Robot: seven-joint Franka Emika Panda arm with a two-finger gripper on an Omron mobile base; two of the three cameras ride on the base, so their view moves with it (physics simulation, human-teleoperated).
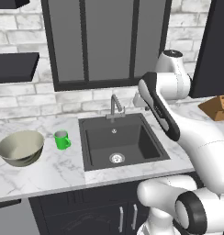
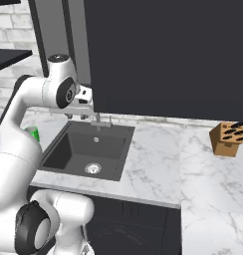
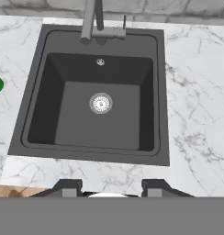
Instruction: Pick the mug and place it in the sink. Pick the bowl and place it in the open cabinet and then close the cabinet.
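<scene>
Fingers [image 3: 108, 186] spread, pinching nothing, high above sink [image 3: 36, 137]. Mug [image 1: 62, 139] just beside bowl [image 1: 20, 148] on counter [image 1: 54, 172]: risk of bumping bowl or tipping mug on approach.

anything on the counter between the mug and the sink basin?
Nothing visible. The mug stands upright on bare marble just left of the sink, with the bowl on its far side. The faucet sits at the back rim, off that path.
</scene>
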